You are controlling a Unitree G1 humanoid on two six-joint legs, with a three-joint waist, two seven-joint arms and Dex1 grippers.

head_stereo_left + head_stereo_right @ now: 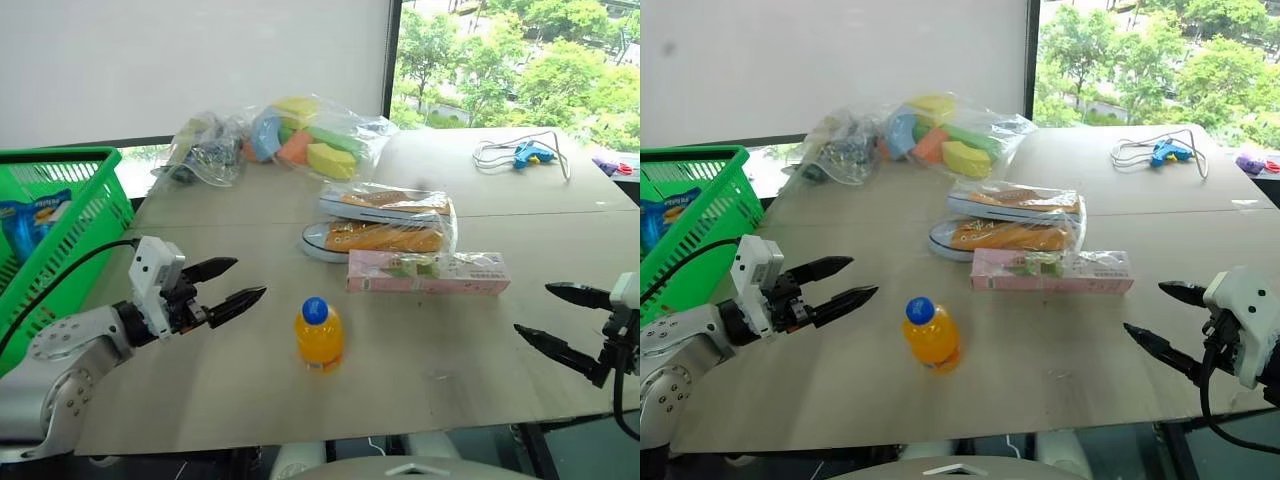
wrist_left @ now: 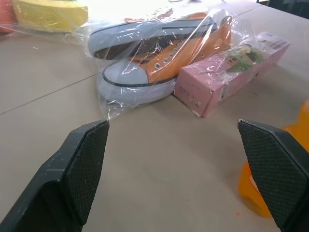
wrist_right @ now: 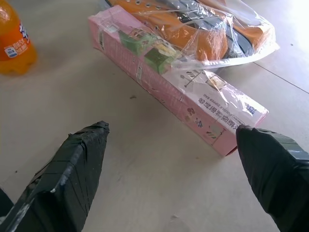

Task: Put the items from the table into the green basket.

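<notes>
A small orange bottle (image 1: 319, 336) with a blue cap stands upright on the table (image 1: 200, 390) near its front edge. My left gripper (image 1: 236, 283) hovers open to its left, a short way off. Behind the bottle lies a long pink box (image 1: 428, 273), and behind that a clear bag of orange-and-white shoes (image 1: 383, 222). At the far side lie clear bags of colourful pieces (image 1: 305, 137). The green basket (image 1: 55, 235) stands off the table's left edge with a blue packet inside. My right gripper (image 1: 546, 318) is open at the table's right front, empty.
A blue tool with a grey cord (image 1: 527, 153) lies at the far right of the table. A small purple thing (image 1: 606, 163) sits at the right edge. A window lies beyond the table. Bare board stretches between the bottle and my right gripper.
</notes>
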